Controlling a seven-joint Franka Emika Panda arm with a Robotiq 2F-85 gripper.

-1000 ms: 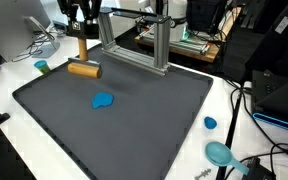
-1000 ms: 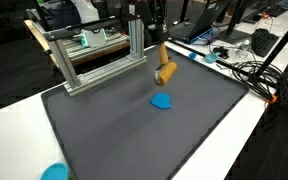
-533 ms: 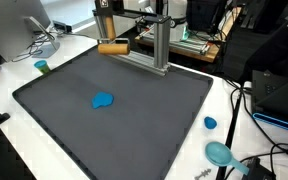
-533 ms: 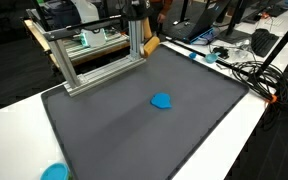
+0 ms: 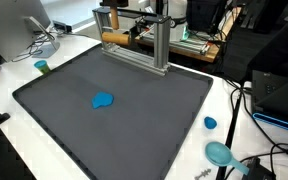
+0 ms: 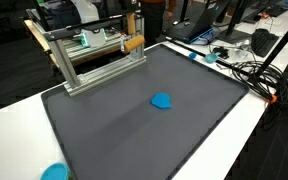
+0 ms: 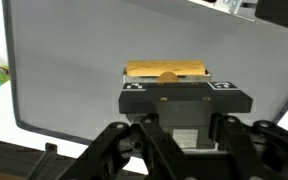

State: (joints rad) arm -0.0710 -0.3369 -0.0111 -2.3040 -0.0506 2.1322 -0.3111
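Observation:
My gripper (image 7: 184, 118) is shut on a wooden tool with a cylinder head (image 7: 167, 70), which I hold high over the far edge of the dark grey mat (image 7: 74, 70). In both exterior views the wooden head (image 5: 116, 39) (image 6: 132, 43) hangs level, next to the aluminium frame (image 5: 162, 45) (image 6: 94, 65). The gripper itself is mostly cut off by the top edge of the picture there. A flat blue blob (image 5: 103, 100) (image 6: 162, 101) lies alone on the mat (image 5: 144, 125), well away from the tool.
A small blue cap (image 5: 210, 123) and a teal dish (image 5: 219, 153) lie on the white table beside the mat. A teal cup (image 5: 42, 67) stands at another corner. Cables and monitors crowd the table's far side.
The wooden tool has been carried up and back to the aluminium frame. The blue blob has not moved.

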